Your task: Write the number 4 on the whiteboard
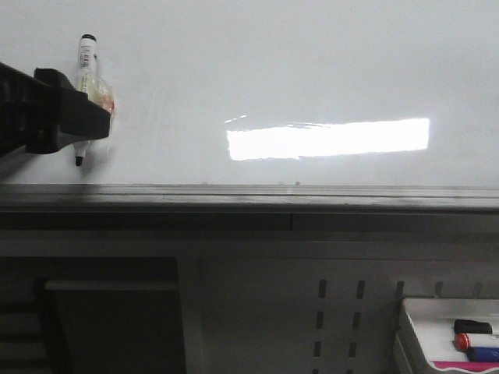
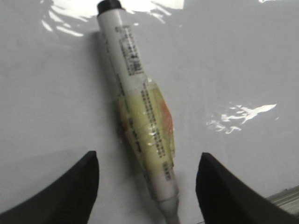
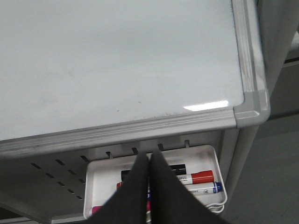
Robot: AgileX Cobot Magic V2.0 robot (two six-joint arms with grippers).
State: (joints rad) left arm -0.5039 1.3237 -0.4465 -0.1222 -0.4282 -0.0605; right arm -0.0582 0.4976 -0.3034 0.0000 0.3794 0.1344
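The whiteboard [image 1: 312, 70] is glossy white with a bright glare patch, and I see no number 4 on it. A white marker [image 1: 87, 70] with a black end and yellowish tape round its middle rests against the board at the far left. In the left wrist view the marker [image 2: 135, 93] lies between the fingers without touching either. My left gripper [image 2: 147, 157] is open around it; it also shows in the front view [image 1: 97, 121]. My right gripper [image 3: 150, 156] is shut and empty, below the board's corner.
A dark grey edge rail [image 1: 249, 199] runs along the board's near side. A small white tray [image 3: 98, 172] of red, blue and black markers sits under my right gripper; it also shows at the lower right of the front view [image 1: 413, 327]. A perforated panel lies below the rail.
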